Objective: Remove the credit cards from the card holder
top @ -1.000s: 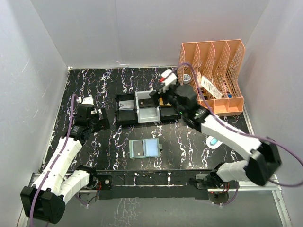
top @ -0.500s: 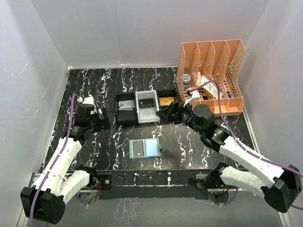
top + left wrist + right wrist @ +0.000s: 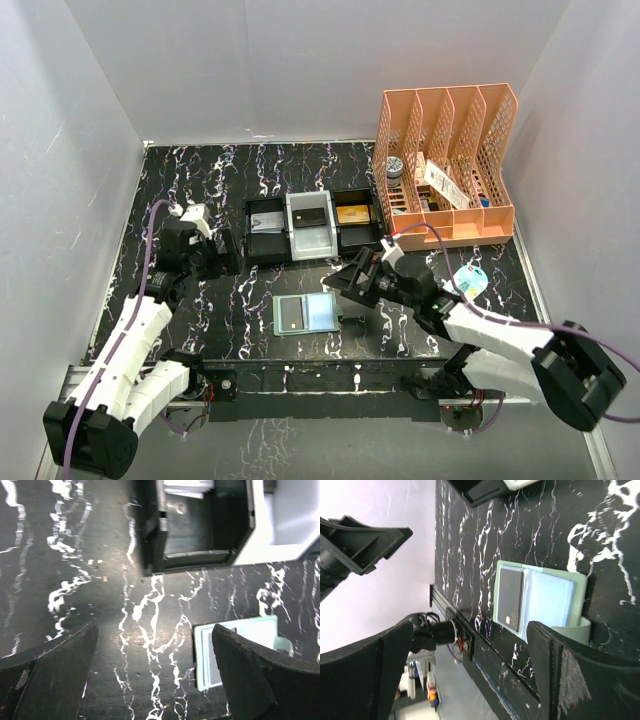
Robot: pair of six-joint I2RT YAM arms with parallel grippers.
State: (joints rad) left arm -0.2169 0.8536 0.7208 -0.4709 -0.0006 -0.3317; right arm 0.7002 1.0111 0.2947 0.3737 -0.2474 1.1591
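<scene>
I see the card holder (image 3: 318, 313) lying open on the tabletop (image 3: 200, 180) near the front edge, with a dark credit card (image 3: 291, 316) on its left half. My right hand (image 3: 347, 280) hovers just beside it, spread and empty. My left hand (image 3: 226, 252) is spread too, near the black tray (image 3: 268, 252).

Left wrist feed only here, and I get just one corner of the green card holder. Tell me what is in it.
Observer: The card holder lies open and flat, with one dark card showing on the half nearer the left arm.
Operator: Report the right gripper.
Observer: The right gripper is open near the holder's far right corner, with nothing between its jaws.
Operator: Name what sits past the white tray.
Observer: A gold card lies in the black tray just right of the white tray.
</scene>
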